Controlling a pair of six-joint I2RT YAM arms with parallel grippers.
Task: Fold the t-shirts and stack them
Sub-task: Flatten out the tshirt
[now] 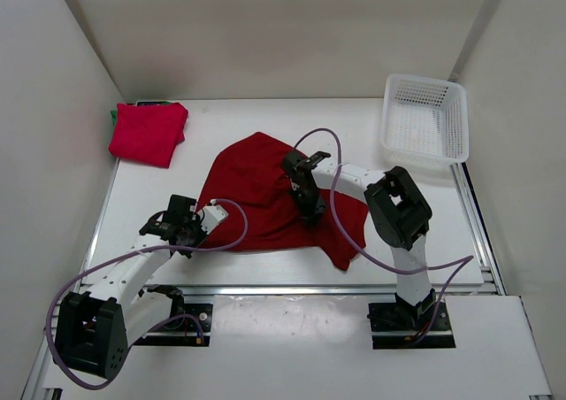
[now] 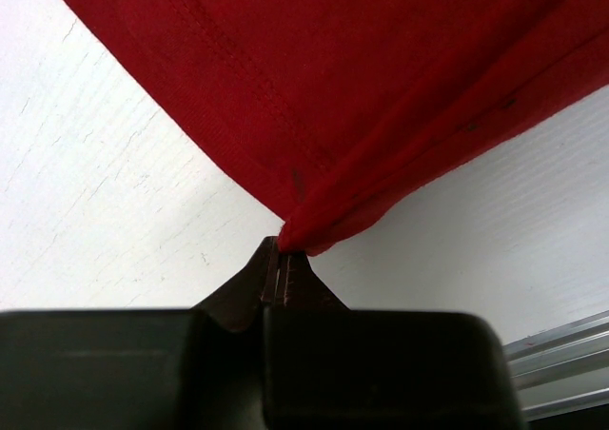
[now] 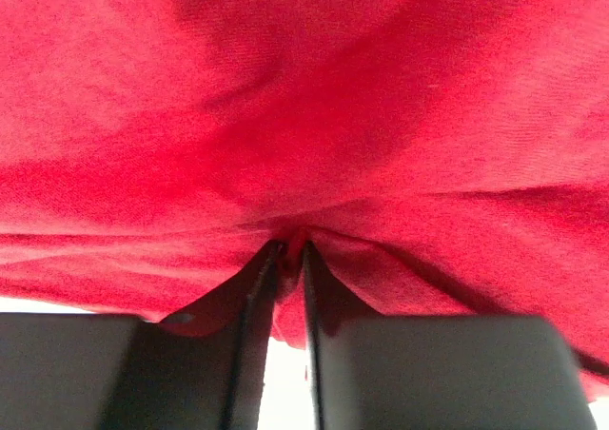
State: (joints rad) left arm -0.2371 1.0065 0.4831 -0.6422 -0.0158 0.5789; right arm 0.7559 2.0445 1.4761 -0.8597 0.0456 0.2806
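Left arm runs from its base at the near-left edge, low and slanted toward the middle of the table. The left gripper sits right at the near-left corner of the loose red shirt. Right arm stands up from its base, then the forearm goes left over the shirt and the wrist bends back toward the near edge, so the right gripper points down into the cloth near the shirt's middle.

From the top camera you can't really read the fingers. The wrist cams sort that out: the left gripper has its tips pressed together on a hemmed corner of the red shirt, with the cloth pulled to a point and bare table on both sides. The right gripper is pinching a small ridge of the red shirt, and fabric fills nearly that whole view.

Only the top view shows the rest. The loose shirt lies rumpled mid-table. A folded red shirt sits in the far-left corner, a sliver of the green shirt peeking out at its far-left edge. A white basket is at the far right.
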